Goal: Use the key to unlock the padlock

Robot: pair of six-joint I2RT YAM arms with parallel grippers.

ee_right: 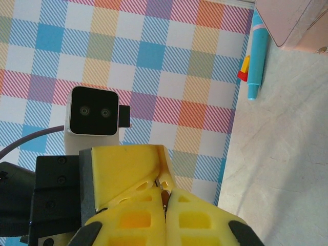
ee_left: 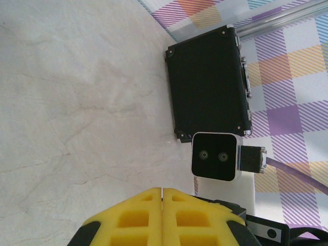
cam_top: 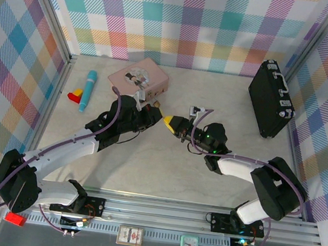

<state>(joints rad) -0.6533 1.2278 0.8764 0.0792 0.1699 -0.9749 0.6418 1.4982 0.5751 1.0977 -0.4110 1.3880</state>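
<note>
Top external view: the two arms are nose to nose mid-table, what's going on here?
The right gripper is shut on what looks like a thin dark metal key, just a sliver between its yellow fingers. The left gripper faces it, shut, with nothing visible in it. What may be the tiny brass padlock sits by the pink rectangular tin, too small to be sure.
</note>
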